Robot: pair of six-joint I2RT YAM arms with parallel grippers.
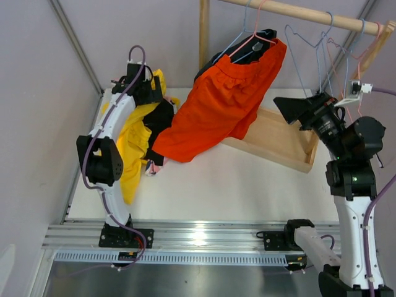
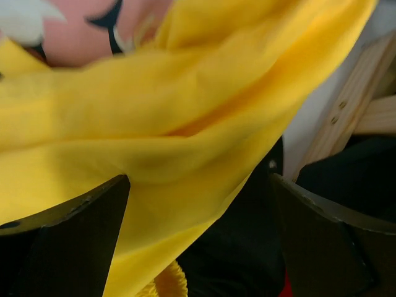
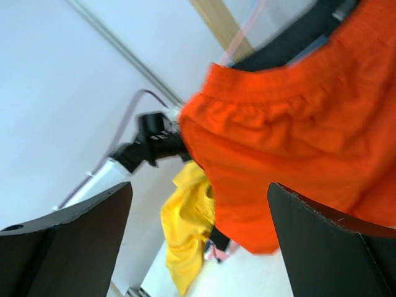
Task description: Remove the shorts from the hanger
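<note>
The orange-red shorts (image 1: 216,105) hang from a wire hanger (image 1: 250,40) on the wooden rod, their lower end trailing onto the table. They take up the upper right of the right wrist view (image 3: 297,136). A dark cloth (image 1: 209,63) shows behind them on the hanger. The yellow shorts (image 1: 133,145) lie heaped at the back left, with the black pair (image 1: 162,117) and a bit of the pink pair (image 1: 151,167) beside them. My left gripper (image 1: 150,83) is open over the heap, with yellow cloth (image 2: 154,124) between its spread fingers (image 2: 68,241). My right gripper (image 1: 291,108) is open and empty, right of the orange-red shorts.
A wooden tray-like base (image 1: 281,145) lies at the back right under the rod (image 1: 309,13). Several empty wire hangers (image 1: 328,49) hang at the rod's right end, above my right gripper. A wooden post (image 1: 203,28) stands at the back. Grey walls enclose the table.
</note>
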